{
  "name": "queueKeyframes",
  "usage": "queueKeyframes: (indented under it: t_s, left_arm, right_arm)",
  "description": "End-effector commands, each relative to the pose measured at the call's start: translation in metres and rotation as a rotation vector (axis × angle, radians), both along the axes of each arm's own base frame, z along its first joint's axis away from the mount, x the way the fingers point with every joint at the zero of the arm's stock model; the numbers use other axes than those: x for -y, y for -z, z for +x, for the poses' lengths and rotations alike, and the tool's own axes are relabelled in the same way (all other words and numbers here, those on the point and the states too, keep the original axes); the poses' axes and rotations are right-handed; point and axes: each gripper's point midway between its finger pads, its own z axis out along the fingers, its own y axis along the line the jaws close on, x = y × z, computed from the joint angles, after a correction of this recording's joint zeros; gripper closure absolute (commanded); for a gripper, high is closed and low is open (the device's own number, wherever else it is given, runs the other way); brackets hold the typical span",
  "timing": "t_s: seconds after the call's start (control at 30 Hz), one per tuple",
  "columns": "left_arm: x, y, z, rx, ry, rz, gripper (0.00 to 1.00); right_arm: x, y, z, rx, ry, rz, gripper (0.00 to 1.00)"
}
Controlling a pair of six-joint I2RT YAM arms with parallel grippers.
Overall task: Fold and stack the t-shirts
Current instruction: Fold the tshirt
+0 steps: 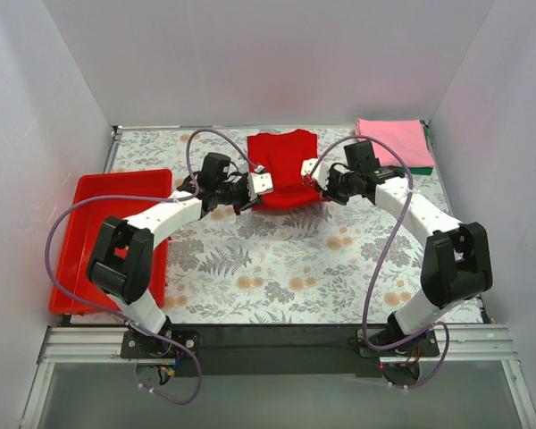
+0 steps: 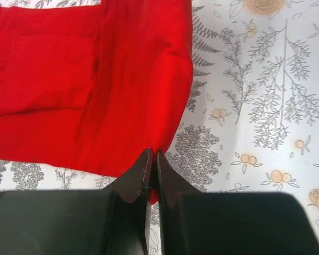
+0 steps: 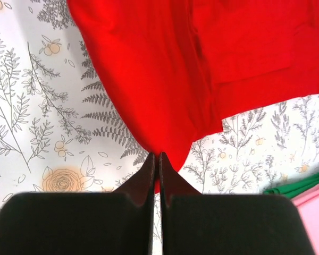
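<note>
At the far middle of the desk (image 1: 277, 268): the middle t-shirt (image 1: 284, 161). At its near left corner, the left gripper (image 1: 268, 184), clamped on the cloth. At its near right corner, the right gripper (image 1: 309, 170), clamped likewise. Between the two grippers, the shirt's near edge. In the far right corner of the desk, right of the middle t-shirt and apart from it: the upper t-shirt (image 1: 391, 139), lying on the lower t-shirt (image 1: 422, 169), with only the near right edge of the lower one showing from under it. At the left edge of the desk, apart from every shirt: the tray (image 1: 85, 192), with the elbow of the left arm (image 1: 161, 219) above its right part.
</note>
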Motion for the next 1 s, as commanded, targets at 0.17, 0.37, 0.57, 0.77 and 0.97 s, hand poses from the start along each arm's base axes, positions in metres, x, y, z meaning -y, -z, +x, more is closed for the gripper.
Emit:
queueKeyframes:
  t_s: [0.17,0.37,0.57,0.77,0.97]
  left_arm:
    - [-0.004,-0.027,-0.077,-0.080,0.146,0.001,1.00]
    - [-0.006,-0.040,-0.177,-0.225,0.239,-0.028,1.00]
    - [-0.017,-0.070,-0.210,-0.332,0.203,-0.069,1.00]
    - [-0.021,-0.081,-0.163,-0.335,0.111,-0.079,1.00]
    - [-0.034,-0.077,-0.102,-0.338,0.057,-0.092,1.00]
  right_arm:
    - [0.006,-0.021,-0.066,-0.081,-0.075,0.013,0.99]
    - [0.011,-0.028,-0.161,-0.233,-0.136,0.043,0.99]
    - [0.013,-0.055,-0.208,-0.282,-0.154,0.088,0.99]
    - [-0.001,-0.058,-0.167,-0.256,-0.188,0.029,0.99]
    - [-0.021,-0.060,-0.106,-0.212,-0.246,0.002,0.99]
